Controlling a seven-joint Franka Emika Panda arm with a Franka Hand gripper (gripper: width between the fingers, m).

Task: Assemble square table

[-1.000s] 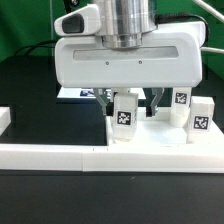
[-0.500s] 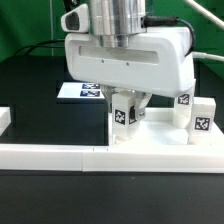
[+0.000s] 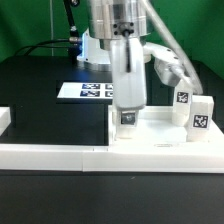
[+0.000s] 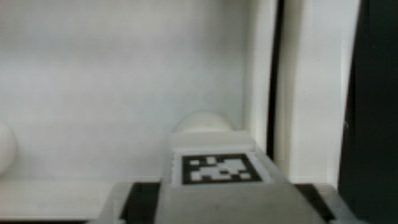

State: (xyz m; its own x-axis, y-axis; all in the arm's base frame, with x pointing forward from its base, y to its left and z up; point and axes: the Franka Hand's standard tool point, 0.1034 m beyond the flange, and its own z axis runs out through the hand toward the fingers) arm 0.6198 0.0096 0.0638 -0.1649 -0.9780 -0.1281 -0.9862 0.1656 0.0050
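In the exterior view, a black surface is seen before a green backdrop. The marker board lies farther back. The tabletop rests against the border wall. The gripper is closed on a tagged leg standing on the tabletop; two more legs stand at the exterior view's right.

In the wrist view, the leg is seen clamped between the dark fingers. No readable writing is shown, only tag patterns.

Even bright overhead lighting, both views low-resolution and soft, white parts near washed out, faint shadows on black table, wrist view blurred close up
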